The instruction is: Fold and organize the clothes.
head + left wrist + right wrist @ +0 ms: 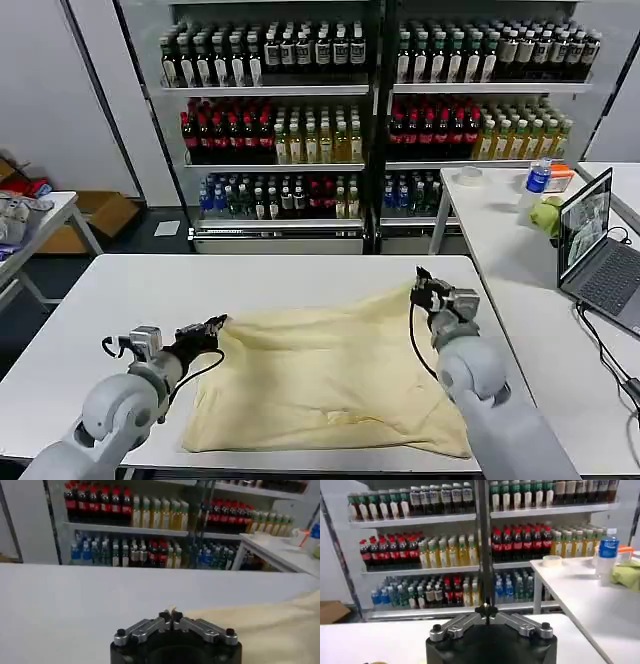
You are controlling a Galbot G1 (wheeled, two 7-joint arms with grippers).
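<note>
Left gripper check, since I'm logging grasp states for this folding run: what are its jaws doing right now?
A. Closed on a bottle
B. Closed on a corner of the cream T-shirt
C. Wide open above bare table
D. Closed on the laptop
B. In the left wrist view the left gripper has its jaws pressed together with a bit of the cream T-shirt pinched between them, at the shirt's far left corner.

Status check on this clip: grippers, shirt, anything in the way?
Left gripper shut on T-shirt's left corner. Right gripper shut at far right corner. T-shirt spread, rumpled, on white table. Nothing in the way.
</note>
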